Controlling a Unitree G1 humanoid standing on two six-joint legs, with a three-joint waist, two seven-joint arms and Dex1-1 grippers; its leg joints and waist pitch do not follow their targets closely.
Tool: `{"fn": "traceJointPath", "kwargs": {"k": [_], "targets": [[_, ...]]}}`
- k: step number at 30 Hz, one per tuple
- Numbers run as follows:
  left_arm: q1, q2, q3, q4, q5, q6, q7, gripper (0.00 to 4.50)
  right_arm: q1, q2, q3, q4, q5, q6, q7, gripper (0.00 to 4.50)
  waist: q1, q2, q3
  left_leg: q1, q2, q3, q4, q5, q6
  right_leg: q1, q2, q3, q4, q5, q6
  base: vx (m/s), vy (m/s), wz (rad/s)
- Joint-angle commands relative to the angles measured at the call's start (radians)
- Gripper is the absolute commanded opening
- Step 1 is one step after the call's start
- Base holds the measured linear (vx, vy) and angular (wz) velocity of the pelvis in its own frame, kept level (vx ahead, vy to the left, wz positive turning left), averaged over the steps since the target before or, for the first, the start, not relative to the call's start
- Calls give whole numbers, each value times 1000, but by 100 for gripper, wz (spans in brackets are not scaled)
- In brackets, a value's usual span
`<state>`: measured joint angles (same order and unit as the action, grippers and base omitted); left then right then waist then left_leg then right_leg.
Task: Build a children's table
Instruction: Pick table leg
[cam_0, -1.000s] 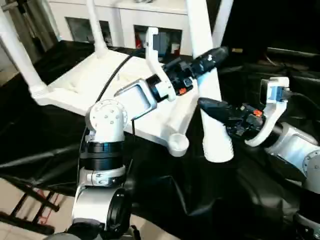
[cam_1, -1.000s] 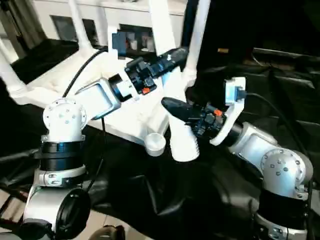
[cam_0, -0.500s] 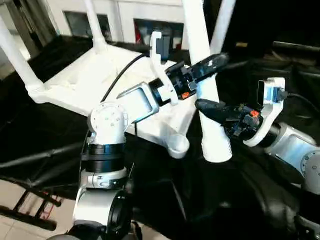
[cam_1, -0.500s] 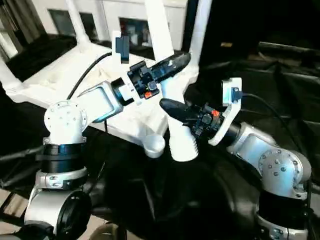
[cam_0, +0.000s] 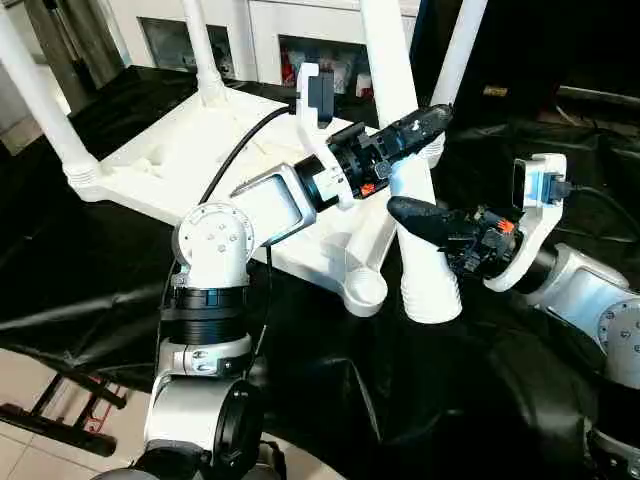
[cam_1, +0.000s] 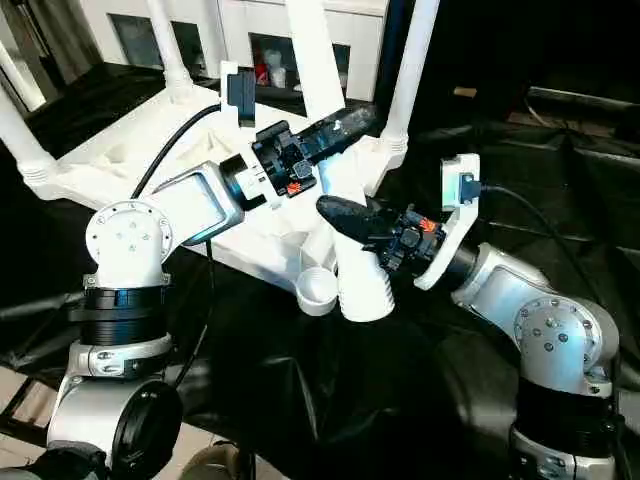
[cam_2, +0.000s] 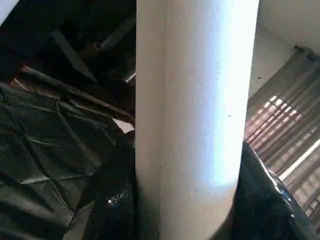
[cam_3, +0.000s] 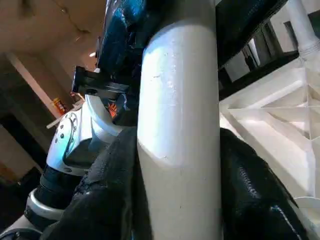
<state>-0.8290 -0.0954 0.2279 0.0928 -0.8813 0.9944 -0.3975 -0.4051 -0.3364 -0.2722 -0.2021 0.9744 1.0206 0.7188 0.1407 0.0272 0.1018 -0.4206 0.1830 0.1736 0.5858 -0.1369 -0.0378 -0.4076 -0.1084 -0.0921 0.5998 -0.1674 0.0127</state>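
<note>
Gripping the fourth leg (cam_0: 420, 240) from both sides, the two grippers are clamping the same white tapered tube: the left gripper (cam_0: 405, 135) is closing its black fingers (cam_2: 260, 195) round the shaft higher up, while the right gripper (cam_0: 425, 215) is pinching it lower down, just above the ribbed foot end that is hanging above the black drape (cam_0: 330, 400). Between each pair of jaws the tube is running upright, leaning a little, its long axis crossing both grips at roughly a right angle. The upturned tabletop (cam_0: 190, 165) is lying beyond the left jaws, ribbed underside up, with three legs already standing in their corners. The empty corner socket (cam_0: 365, 290) is sitting just beside the leg's foot, below and slightly to the left of the right jaws, so that gripper is the nearer one for steering the end in. In my judgement the leg needs shifting sideways over that cup and lowering; open drape is lying in front, but the tabletop's edge is crowding the path
</note>
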Motion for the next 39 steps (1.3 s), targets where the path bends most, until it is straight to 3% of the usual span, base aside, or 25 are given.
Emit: {"fn": "traceJointPath", "kwargs": {"k": [1, 7, 9, 12, 13, 14, 16, 18, 20, 21, 23, 25, 27, 30, 35, 39], "targets": [[-2, 3, -1, -9, -6, -15, 12, 184, -11, -18, 12, 8, -14, 17, -27, 258, -4, -21, -84, 33, 38, -12, -69, -236, -17, 49, -47, 42, -83, -313, -135, 0, 0, 0], [-2, 9, -1, -7, -1, -19, 13, 184, -27, -10, -19, 27, 71, 104, -75, 304, -3, -20, -85, 32, 37, -14, -70, -247, -26, 47, -48, 42, -87, -341, -112, 0, 0, 0], [-2, 13, -4, -5, 1, -21, 11, 184, -41, -1, -29, 46, 71, 111, -117, 328, -4, -19, -85, 33, 36, -13, -71, -248, -33, 44, -48, 42, -87, -340, -112, 0, 0, 0], [-3, 20, -9, -2, 6, -23, 7, 184, -56, -4, -51, 73, 131, 157, -138, 347, -3, -18, -87, 32, 36, -13, -70, -241, -33, 46, -47, 42, -85, -314, -117, 0, 0, 0], [-4, 24, -12, -1, 10, -26, 6, 184, -56, -15, -43, 66, 111, 158, -143, 347, -2, -17, -89, 31, 36, -12, -70, -230, -34, 47, -47, 42, -83, -293, -117, 0, 0, 0], [-6, 29, -16, 1, 18, -29, 4, 184, -46, -41, -8, 38, 45, 125, -134, 352, -1, -19, -89, 30, 36, -12, -69, -223, -34, 48, -46, 42, -82, -282, -117, 0, 0, 0], [-11, 61, -55, 8, 71, -56, -9, 184, -18, -102, 59, -15, -70, 51, -101, 355, 3, -21, -91, 29, 37, -13, -70, -198, -47, 50, -44, 44, -80, -255, -87, 0, 0, 0], [-16, 88, -89, 12, 106, -67, -31, 184, -13, -121, 69, -35, -80, 40, -93, 355, 2, -18, -92, 30, 37, -13, -71, -191, -49, 50, -43, 46, -75, -235, -76, 0, 0, 0], [-23, 103, -110, 15, 122, -72, -42, 184, -20, -126, 67, -46, -72, 39, -111, 355, 0, -20, -93, 29, 34, -11, -68, -182, -36, 51, -44, 45, -72, -216, -98, 0, 0, 0], [-26, 115, -127, 16, 138, -77, -49, 184, -24, -129, 75, -52, -81, 31, -118, 355, 0, -27, -97, 29, 35, -10, -65, -164, -27, 52, -44, 44, -70, -195, -116, 0, 0, 0], [-33, 133, -155, 19, 166, -91, -58, 184, -31, -136, 94, -61, -102, 11, -119, 355, 0, -22, -96, 29, 35, -10, -63, -151, -17, 51, -44, 44, -66, -179, -132, 0, 0, 0], [-46, 147, -178, 26, 193, -110, -69, 184, -56, -109, 133, -59, -192, -100, -145, 355, -2, -25, -98, 29, 35, -7, -61, -149, -15, 51, -44, 44, -64, -179, -145, 0, 0, 0], [-49, 153, -191, 26, 205, -120, -76, 184, -63, -108, 156, -54, -214, -100, -160, 355, -4, -23, -97, 30, 35, -7, -61, -154, -17, 51, -46, 44, -64, -192, -150, 0, 0, 0], [-54, 170, -231, 16, 243, -156, -101, 184, -74, -106, 236, -43, -292, -99, -201, 355, -4, -23, -97, 33, 36, -7, -62, -158, -17, 50, -44, 45, -65, -205, -153, 0, 0, 0], [-54, 172, -253, 6, 268, -186, -113, 184, -77, -101, 257, -21, -287, -60, -214, 355, 0, -26, -101, 34, 37, -5, -59, -160, -11, 51, -45, 47, -59, -182, -174, 0, 0, 0], [-53, 174, -272, 3, 291, -207, -126, 184, -76, -103, 282, -5, -296, -42, -207, 355, -2, -29, -103, 32, 36, -5, -58, -161, -12, 53, -46, 47, -59, -190, -166, 0, 0, 0]]}}
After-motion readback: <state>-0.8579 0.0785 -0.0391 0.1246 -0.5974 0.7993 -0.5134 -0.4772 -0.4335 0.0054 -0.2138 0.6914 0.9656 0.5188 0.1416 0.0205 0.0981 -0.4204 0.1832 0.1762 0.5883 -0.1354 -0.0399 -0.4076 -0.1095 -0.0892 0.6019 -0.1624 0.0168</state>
